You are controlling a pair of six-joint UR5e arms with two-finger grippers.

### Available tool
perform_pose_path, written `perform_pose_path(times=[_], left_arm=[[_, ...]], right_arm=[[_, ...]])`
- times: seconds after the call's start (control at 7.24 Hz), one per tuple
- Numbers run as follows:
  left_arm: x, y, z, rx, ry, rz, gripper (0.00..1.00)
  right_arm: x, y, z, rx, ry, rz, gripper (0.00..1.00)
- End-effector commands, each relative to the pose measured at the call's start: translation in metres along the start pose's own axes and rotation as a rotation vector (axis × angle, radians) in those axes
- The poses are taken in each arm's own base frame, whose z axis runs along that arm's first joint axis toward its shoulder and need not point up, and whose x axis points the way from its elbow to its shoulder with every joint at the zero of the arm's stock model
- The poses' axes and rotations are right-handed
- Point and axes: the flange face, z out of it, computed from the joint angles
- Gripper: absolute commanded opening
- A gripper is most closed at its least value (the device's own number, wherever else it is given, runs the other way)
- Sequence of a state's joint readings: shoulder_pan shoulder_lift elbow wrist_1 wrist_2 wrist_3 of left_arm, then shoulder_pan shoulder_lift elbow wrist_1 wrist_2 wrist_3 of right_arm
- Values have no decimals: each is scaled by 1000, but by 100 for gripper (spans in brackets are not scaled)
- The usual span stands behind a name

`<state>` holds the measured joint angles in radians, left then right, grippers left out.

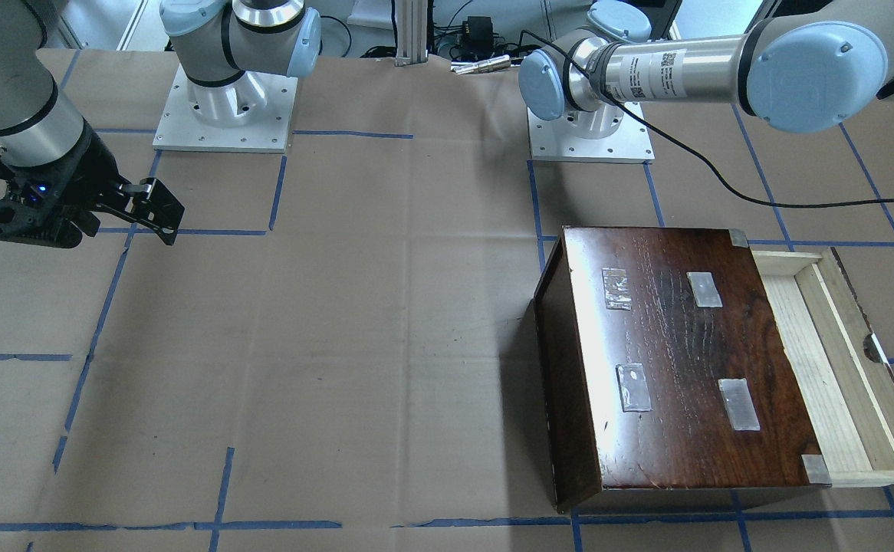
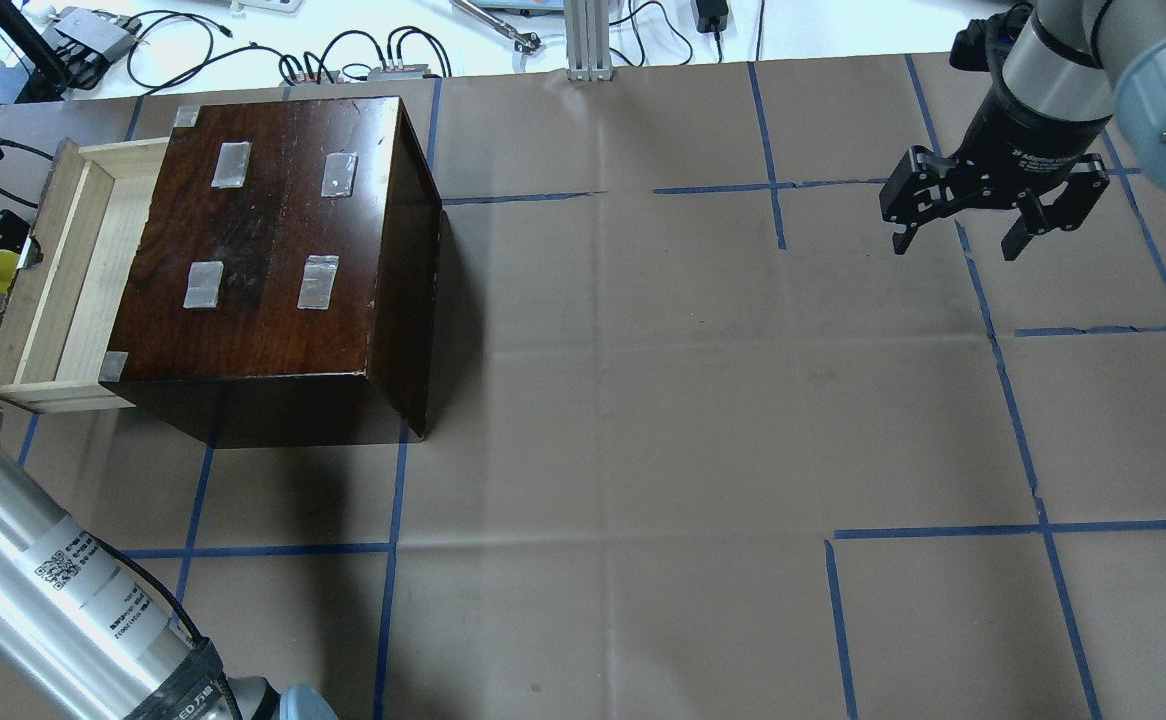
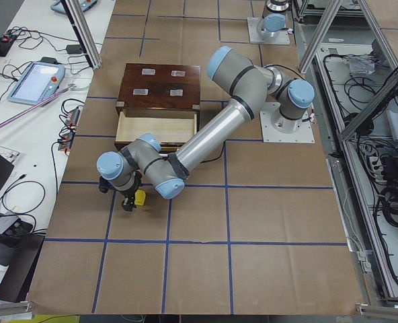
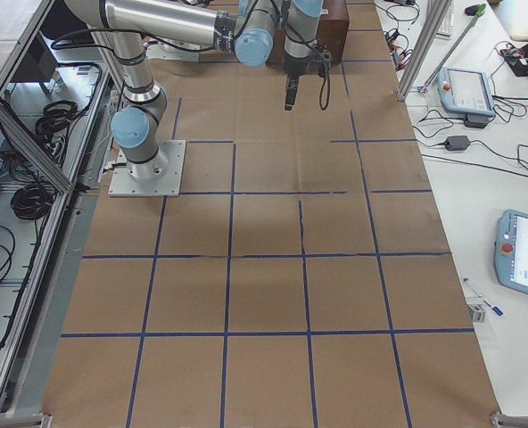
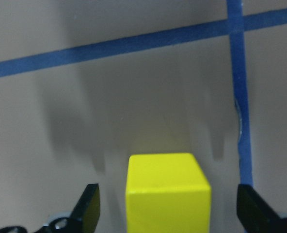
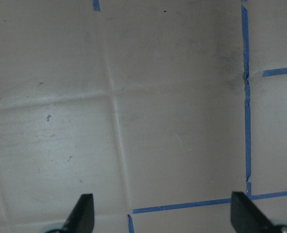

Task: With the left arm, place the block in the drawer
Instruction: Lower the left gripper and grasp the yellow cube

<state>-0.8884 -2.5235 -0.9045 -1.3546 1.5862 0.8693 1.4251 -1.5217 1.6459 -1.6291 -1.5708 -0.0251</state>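
The brown-papered table (image 1: 386, 307), gridded with blue tape (image 1: 263, 525), carries the dark cabinet (image 1: 685, 360).

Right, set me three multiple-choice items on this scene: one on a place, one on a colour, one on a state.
1. Where is the block? A on the table outside the drawer; B inside the drawer; C lifted off the table.
2. The block's colour? A red; B yellow; C green.
3. The left gripper is: A open; B shut on the block; C out of view.
Answers: A, it sits on the table by the drawer's front; B, bright yellow; A, gaps show between the fingers and the block.
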Motion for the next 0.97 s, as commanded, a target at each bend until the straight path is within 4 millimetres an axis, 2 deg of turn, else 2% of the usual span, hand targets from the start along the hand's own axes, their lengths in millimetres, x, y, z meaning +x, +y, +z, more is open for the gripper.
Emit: perform_pose_path(times=[0.0,0.28,0.41,0.55,0.69,0.83], left_arm=[[4,-5,4,-12,-6,14,73],[1,2,4,-65,-32,27,18],[0,4,0,-88,-55,38,2],[1,6,-10,-110,-60,40,0],[7,13,-51,-105,-71,39,0],[18,25,-105,-100,-77,37,0]], right_arm=[[0,0,-1,1,0,-1,100],[0,0,0,0,0,0,100],[0,0,0,0,0,1,100],[0,0,0,0,0,-1,100],[0,0,0,0,0,0,100],[0,0,0,0,0,-1,100]])
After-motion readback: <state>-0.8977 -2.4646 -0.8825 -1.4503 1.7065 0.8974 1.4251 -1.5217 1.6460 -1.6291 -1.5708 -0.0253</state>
